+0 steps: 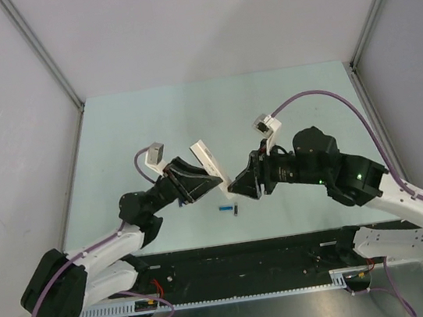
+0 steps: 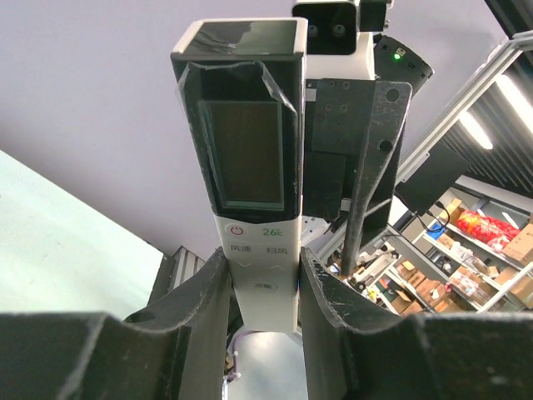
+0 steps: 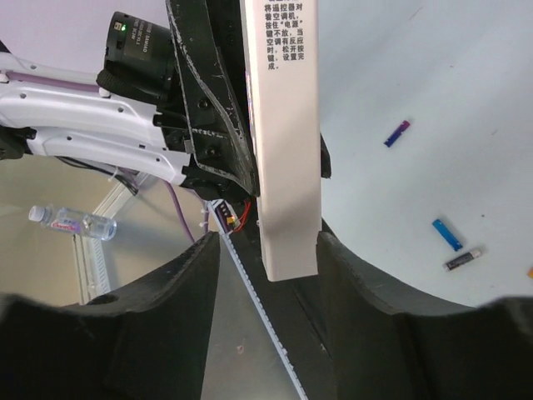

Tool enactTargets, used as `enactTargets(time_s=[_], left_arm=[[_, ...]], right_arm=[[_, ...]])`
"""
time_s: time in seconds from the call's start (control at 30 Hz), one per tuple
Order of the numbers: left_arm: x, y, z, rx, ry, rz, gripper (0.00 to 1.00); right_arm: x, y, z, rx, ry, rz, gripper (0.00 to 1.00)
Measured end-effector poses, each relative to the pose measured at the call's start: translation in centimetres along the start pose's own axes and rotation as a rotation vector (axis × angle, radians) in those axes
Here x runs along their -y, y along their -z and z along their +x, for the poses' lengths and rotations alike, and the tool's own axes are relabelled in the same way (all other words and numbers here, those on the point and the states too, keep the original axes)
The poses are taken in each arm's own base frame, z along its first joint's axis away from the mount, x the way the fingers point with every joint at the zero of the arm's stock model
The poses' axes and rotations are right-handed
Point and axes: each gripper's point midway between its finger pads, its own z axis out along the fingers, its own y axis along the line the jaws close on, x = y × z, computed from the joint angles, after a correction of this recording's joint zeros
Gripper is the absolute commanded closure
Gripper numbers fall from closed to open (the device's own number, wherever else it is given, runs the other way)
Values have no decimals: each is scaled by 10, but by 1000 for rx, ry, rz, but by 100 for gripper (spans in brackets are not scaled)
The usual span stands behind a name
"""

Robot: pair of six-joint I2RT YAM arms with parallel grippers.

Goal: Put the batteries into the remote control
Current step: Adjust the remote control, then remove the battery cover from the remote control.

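The left gripper had its two matte black, scuffed fingers closed tight on the remote control. They pinched the button end of the slim white plastic bar, which was held up off the table with its display end pointing away from the wrist. The bar was rectangular and smooth, with a grey screen under a dark, partly wrinkled film. A red power symbol and small printed keys sat just above the fingers. From above, the bar slanted between the two arms near the middle of the table, a flat, matte, pale mint surface.

On that surface, nearer the arm bases than the remote, lay a blue battery. Just beside it was a dark battery with a pale tip. A two-tone battery, blue with a magenta end, lay apart from them. All three were tiny thin cylinders.

The right gripper stood open, its curved black fingers straddling the plain white back of the remote's button end. A gap showed on one side; whether the other finger touched the bar could not be told. Printed Chinese text ran along that back face.

Pale grey wall panels between aluminium frame posts enclosed the table. Beyond them were shelving with coloured packages and a clear plastic bottle lying on its side on a beige floor, its contents unreadable.
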Motion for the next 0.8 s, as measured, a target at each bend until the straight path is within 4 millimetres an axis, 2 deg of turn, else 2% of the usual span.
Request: enactTargets(time_s=[0.1,0.33,0.43,0.63,0.8], left_arm=[[-3,0,2,-4,24,-10,100],[-7,0,3,-9,61,-22,100],[-6,0,3,-10,69,-21,99],[-5,0,5,-19,84,-18,100],[-4,0,7,-28,94,-14,100]], right_arm=[[3,7,-1,10,10,15,62],[7,9,-2,10,9,30,48],[8,9,-2,6,7,28,48],[10,6,1,-14,0,21,53],[11,3,3,-30,-7,12,45]])
